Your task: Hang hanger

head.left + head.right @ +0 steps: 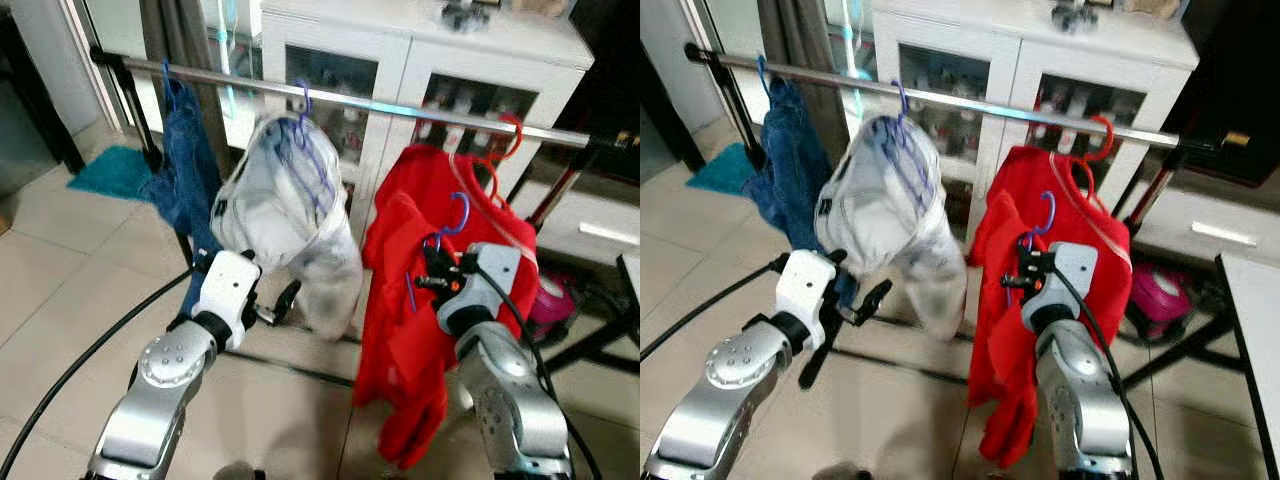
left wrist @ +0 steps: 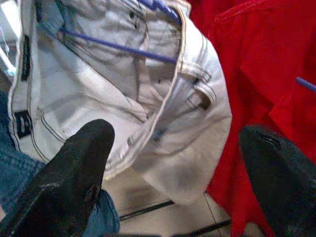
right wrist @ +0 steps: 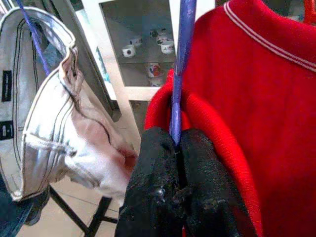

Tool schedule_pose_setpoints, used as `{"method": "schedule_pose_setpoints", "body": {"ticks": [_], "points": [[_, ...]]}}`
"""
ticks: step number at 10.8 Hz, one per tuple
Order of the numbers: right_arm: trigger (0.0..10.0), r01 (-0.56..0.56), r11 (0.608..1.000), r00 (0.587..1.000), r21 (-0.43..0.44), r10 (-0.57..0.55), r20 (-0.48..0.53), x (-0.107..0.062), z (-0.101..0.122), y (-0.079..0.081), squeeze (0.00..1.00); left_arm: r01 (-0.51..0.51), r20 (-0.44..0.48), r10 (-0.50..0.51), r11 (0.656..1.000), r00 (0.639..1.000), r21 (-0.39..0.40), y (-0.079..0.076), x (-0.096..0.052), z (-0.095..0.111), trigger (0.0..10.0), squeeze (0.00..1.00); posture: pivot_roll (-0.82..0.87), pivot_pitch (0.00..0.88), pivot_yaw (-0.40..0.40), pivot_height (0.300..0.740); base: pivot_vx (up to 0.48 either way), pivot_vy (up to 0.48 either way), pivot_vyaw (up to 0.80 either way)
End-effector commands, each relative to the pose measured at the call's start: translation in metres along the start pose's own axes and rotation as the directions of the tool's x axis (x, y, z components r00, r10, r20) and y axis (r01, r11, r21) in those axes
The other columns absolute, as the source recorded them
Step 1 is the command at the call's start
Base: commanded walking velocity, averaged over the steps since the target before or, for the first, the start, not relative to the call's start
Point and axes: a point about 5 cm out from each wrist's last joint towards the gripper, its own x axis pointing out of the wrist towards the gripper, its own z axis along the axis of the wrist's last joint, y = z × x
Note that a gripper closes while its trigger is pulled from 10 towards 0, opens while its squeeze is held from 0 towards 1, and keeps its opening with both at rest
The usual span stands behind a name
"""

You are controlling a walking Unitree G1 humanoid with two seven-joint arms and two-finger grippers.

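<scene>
Pinched in the right pincer, a blue hanger is held below the rail for hooking; the left pincer is spread.

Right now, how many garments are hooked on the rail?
3: blue jeans at the left end, white shorts in the middle, a red top toward the right. A second red garment is held below the rail by the right gripper.
</scene>
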Motion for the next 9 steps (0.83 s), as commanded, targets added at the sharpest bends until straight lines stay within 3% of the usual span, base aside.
{"method": "schedule_pose_setpoints", "body": {"ticks": [1,7,9], "points": [[0.0,-0.010,1.000,1.000,0.000,0.010,0.016,-0.002,0.006,0.000,0.00,0.004,0.013,-0.004,1.000,1.000,0.005,-0.002,0.000,0.005,10.0,0.00,-0.03,0.000,-0.037,0.740,-0.292,0.000,0.00],[0.0,-0.138,0.990,0.990,-0.030,0.139,0.028,0.000,0.014,0.015,0.00,-0.001,0.011,0.001,1.000,1.000,0.009,0.002,0.001,0.008,10.0,0.00,-0.05,0.000,-0.037,0.740,-0.286,0.000,0.00],[0.0,-0.275,0.961,0.961,-0.032,0.276,0.031,-0.001,0.018,0.027,0.00,-0.011,0.018,0.011,1.000,1.000,0.014,0.005,0.004,0.010,10.0,0.00,-0.05,0.000,-0.036,0.740,-0.279,0.000,0.00]]}}
